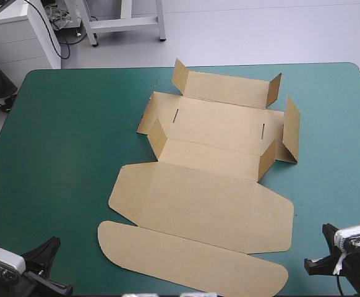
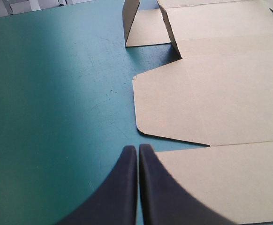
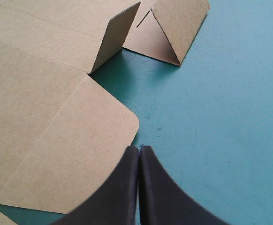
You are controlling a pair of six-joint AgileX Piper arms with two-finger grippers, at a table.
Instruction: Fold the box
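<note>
Box (image 1: pixel 211 185) mostly flat on worktop (image 1: pixel 62 154); left gripper (image 2: pixel 137 147), right gripper (image 3: pixel 139 149) clenched empty by near edge; best opened before pinching a wall.

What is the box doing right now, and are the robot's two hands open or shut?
box: not folded yet, lying mostly flat on the table.
flaps: a few small ones stand up at the box's far end.
left gripper: shut, holding nothing, beside the box's near end.
right gripper: shut, holding nothing, beside a rounded corner of the box.
</note>
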